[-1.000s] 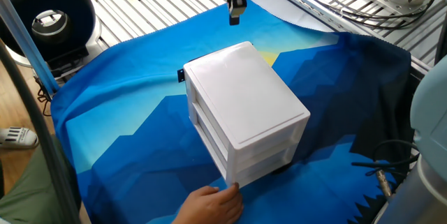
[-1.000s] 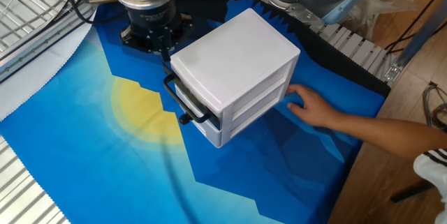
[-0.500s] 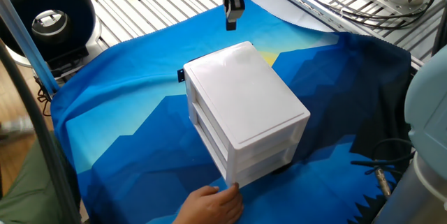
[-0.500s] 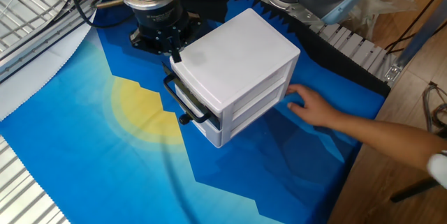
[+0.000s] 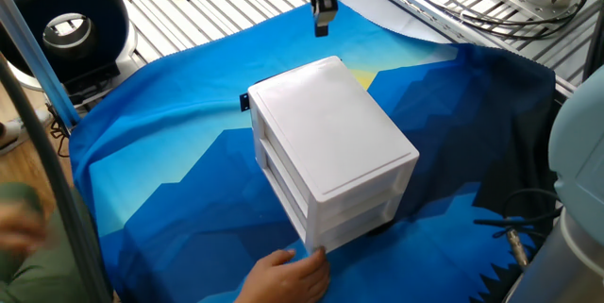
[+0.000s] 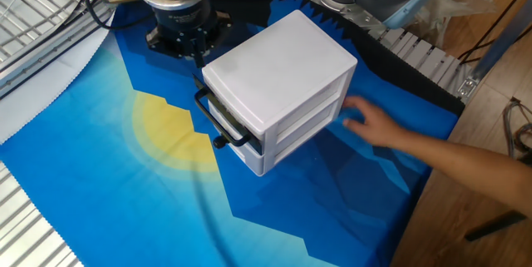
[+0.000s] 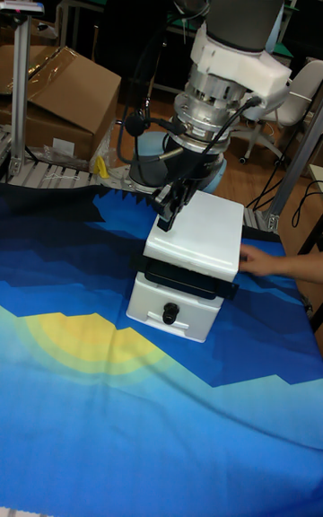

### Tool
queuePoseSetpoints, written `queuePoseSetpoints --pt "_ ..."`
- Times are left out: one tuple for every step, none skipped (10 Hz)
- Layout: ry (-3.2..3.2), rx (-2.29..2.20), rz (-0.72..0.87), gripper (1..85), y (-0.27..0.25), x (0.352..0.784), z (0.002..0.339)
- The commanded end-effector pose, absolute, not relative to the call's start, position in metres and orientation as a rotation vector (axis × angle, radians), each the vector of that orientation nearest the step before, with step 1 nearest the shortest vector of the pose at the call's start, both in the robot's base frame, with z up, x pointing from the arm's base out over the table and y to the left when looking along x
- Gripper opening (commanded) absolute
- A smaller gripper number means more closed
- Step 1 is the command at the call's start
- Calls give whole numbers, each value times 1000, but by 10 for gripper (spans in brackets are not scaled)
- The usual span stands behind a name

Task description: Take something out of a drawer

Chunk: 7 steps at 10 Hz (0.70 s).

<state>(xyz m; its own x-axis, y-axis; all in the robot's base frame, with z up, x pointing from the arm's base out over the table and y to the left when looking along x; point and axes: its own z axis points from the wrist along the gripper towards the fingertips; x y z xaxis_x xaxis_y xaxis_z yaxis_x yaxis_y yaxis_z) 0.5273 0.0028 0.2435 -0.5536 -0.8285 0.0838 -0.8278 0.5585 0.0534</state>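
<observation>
White plastic is what I'm working around: the small white two-drawer cabinet sits mid-cloth on the blue mountain-and-sun printed cloth that covers the desk, its front turned toward the sun patch. A person's bare hand presses on the cabinet's back, I judge to keep it from sliding when I pull. The shallow white top drawer with its black bar handle is closed, so the small tan cube is hidden; I take it to be inside, but cannot confirm that.

My black two-finger gripper hangs point-down at the cabinet's front top edge, just above the handle, placed there to hook or pinch the bar. Its fingers look close together in the tall view, but I cannot tell whether they are fully closed; they clamp nothing.

Compared with half a second ago, the gripper has shifted slightly along the front edge, away from the spot where it overlapped the cabinet's top corner. The steadying hand has moved a little too, and the cabinet has not budged.
</observation>
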Motion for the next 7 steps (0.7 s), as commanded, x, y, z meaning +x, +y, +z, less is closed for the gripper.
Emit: queuePoseSetpoints --pt "-2652 1470 -72 10 10 520 245" --pt "-2650 1518 -132 10 22 522 244" --pt "-2656 1527 -167 10 37 530 234" --pt "-2657 1527 -160 10 40 535 228" --pt "-2651 1538 -161 10 40 542 222" --pt "-2646 1549 -163 10 40 549 214" --pt "-2643 1552 -165 10 42 553 208"
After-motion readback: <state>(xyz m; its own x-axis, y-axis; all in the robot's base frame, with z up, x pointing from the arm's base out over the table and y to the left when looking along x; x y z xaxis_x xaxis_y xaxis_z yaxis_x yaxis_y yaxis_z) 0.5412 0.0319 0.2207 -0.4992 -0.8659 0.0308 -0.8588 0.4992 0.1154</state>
